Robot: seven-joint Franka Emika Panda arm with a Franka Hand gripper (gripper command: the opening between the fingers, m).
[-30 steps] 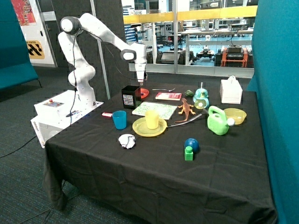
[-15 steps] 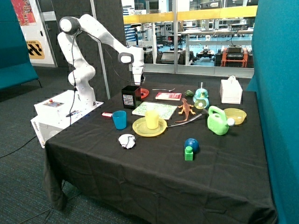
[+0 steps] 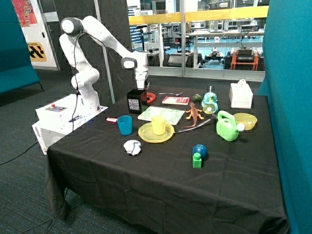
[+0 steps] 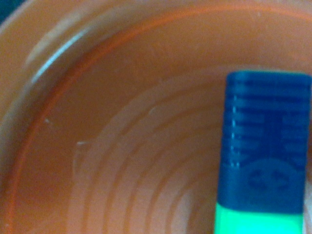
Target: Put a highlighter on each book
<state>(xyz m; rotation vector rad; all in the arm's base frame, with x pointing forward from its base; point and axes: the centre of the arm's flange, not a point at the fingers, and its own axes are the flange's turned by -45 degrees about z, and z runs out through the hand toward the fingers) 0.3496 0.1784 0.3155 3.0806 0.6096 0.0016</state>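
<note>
The small red-pink book (image 3: 175, 100) lies at the back of the table. The larger white book with green speckles (image 3: 161, 114) lies in front of it, beside the yellow plate (image 3: 146, 134). Neither book has anything on it. My gripper (image 3: 141, 87) hangs over the red bowl (image 3: 150, 97), behind the black box (image 3: 136, 101). In the wrist view a highlighter (image 4: 263, 161) with a blue cap and green body shows very close against the inside of the orange-red bowl (image 4: 112, 122). I do not hold it.
A yellow cup (image 3: 158, 125) stands on the plate. Nearby are a blue cup (image 3: 125, 125), an orange toy lizard (image 3: 194, 114), a green watering can (image 3: 227, 126), a yellow bowl (image 3: 246, 120), a white box (image 3: 241, 94), a crumpled wad (image 3: 132, 146) and a small pink-white object (image 3: 111, 119).
My arm's wrist has shifted a little away from the books and slightly downward, staying above the red bowl. Nothing on the table has moved.
</note>
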